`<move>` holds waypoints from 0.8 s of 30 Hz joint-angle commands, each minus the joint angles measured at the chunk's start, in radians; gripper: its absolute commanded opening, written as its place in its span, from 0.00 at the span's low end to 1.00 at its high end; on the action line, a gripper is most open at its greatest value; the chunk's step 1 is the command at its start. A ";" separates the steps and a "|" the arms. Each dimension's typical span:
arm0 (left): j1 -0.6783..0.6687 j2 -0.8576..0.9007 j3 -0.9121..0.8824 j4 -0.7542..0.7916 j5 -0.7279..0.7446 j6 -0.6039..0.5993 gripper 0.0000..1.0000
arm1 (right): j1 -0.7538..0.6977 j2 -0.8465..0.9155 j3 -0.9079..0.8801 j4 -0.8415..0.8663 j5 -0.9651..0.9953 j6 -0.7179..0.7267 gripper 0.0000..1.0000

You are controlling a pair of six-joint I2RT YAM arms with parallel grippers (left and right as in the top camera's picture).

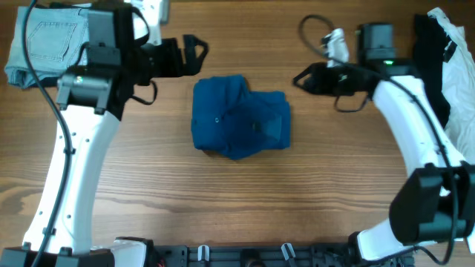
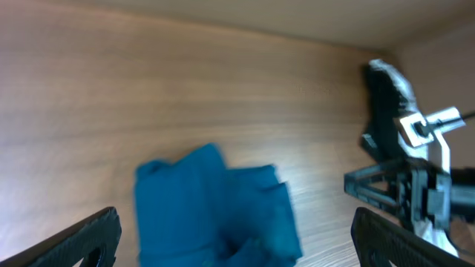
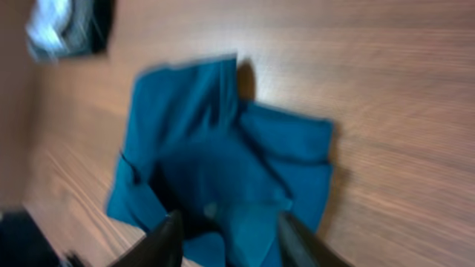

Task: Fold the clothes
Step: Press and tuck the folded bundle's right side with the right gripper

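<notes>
No words, numbers, labels or signs clear enough to read in any view.

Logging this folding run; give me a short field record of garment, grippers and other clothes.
garment: dark blue cloth garment, folded bundle, mid-table
left gripper: open, empty, apart from bundle
right gripper: open, empty, apart from bundle
far-left corner: folded light-blue denim jeans
far-right corner: heap of black and white clothes
surface: brown wooden table
</notes>
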 commanded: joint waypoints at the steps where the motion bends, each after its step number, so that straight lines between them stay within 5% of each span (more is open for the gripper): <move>1: 0.064 0.026 -0.003 -0.051 -0.010 0.005 1.00 | 0.100 0.066 0.005 -0.020 0.179 -0.070 0.53; 6: 0.079 0.032 -0.003 -0.100 -0.094 0.005 1.00 | 0.189 0.131 0.005 -0.034 0.319 -0.071 0.57; 17: 0.076 0.069 -0.041 -0.139 -0.104 0.005 1.00 | 0.235 0.145 0.005 -0.110 0.227 0.197 0.62; 24: 0.074 0.111 -0.055 -0.143 -0.103 0.004 1.00 | 0.272 0.145 0.005 -0.105 0.243 0.227 0.62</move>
